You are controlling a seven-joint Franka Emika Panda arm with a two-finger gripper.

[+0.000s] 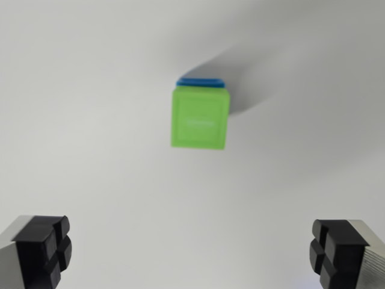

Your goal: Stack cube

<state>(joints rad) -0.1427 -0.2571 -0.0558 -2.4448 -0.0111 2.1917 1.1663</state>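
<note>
Nearest the camera, at the bottom of the wrist view, the robot's two-fingered gripper [191, 256] stands wide apart with nothing between its fingers. The finger on the wrist view's left [42, 250] shows a black, ridged rubber pad set on a grey metal body, cut off by the lower left corner. The finger on the wrist view's right [340, 251] has the same black pad and a ribbed grey metal side, cut off by the lower right corner. The gap between them spans most of the frame's width, and only bare surface lies in that gap.

Beyond the fingers stretches a plain white matte tabletop [90, 120], which fills the whole background.

Further off, slightly above the middle of the frame and roughly centred between the two fingers, sits a bright green plastic cube [200, 118]. Its upper face is turned to the camera and carries a raised square border with a faint mark in the middle, too blurred to read. The green cube rests on top of a blue plastic cube [201, 81], of which only a thin strip of rim peeks out along the green cube's far edge. Both cubes are well apart from the gripper.

Farthest of all, a soft grey shadow [243, 99] falls from the stack toward the wrist view's upper right.
</note>
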